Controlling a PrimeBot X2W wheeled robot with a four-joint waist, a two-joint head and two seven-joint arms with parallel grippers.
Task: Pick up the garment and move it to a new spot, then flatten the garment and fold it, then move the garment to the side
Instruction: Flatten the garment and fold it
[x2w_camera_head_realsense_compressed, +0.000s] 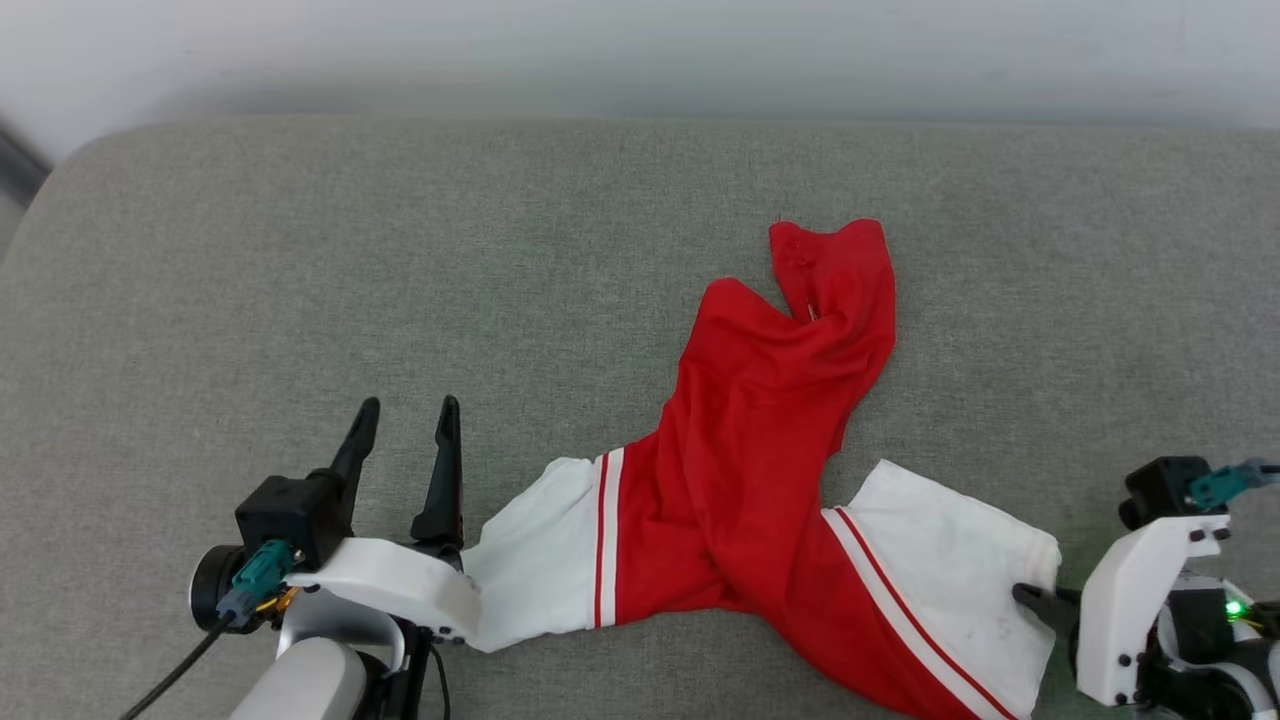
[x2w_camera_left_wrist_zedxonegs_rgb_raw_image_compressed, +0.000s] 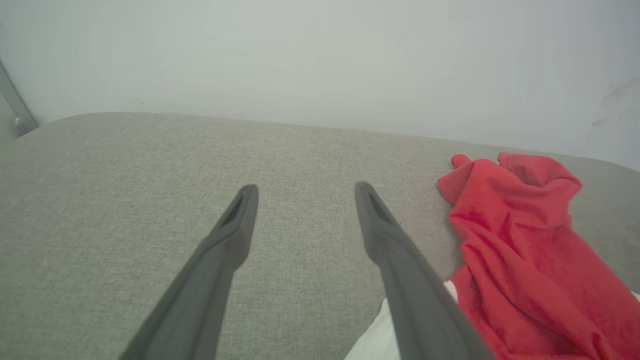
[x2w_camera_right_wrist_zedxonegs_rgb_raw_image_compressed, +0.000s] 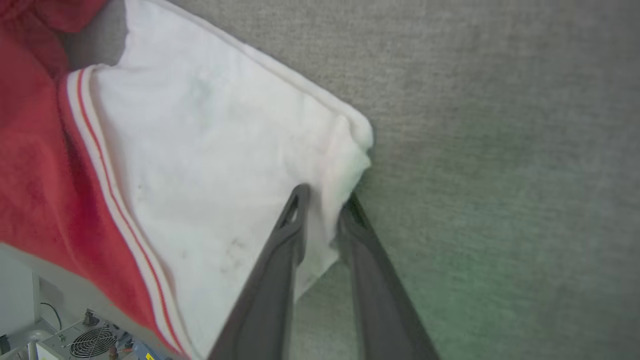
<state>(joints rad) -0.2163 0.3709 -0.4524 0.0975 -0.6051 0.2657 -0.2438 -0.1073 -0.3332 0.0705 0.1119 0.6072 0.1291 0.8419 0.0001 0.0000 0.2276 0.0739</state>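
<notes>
Head view, nearest first: the right pincer (x2w_camera_head_realsense_compressed: 1035, 598) at the lower right is closed on the garment (x2w_camera_head_realsense_compressed: 750, 450), at the hem corner of its right-hand white sleeve (x2w_camera_head_realsense_compressed: 950, 540), with cloth bunched between its fingers (x2w_camera_right_wrist_zedxonegs_rgb_raw_image_compressed: 295, 220). At the lower left the left pincer (x2w_camera_head_realsense_compressed: 410, 405) stands spread and empty, just beside the other white sleeve (x2w_camera_head_realsense_compressed: 540, 560), its tips pointing away over the grey upholstered surface (x2w_camera_head_realsense_compressed: 300, 250). Between the two sleeves the red body lies twisted and crumpled on that surface, right of centre, running away toward the far wall (x2w_camera_head_realsense_compressed: 640, 50).
</notes>
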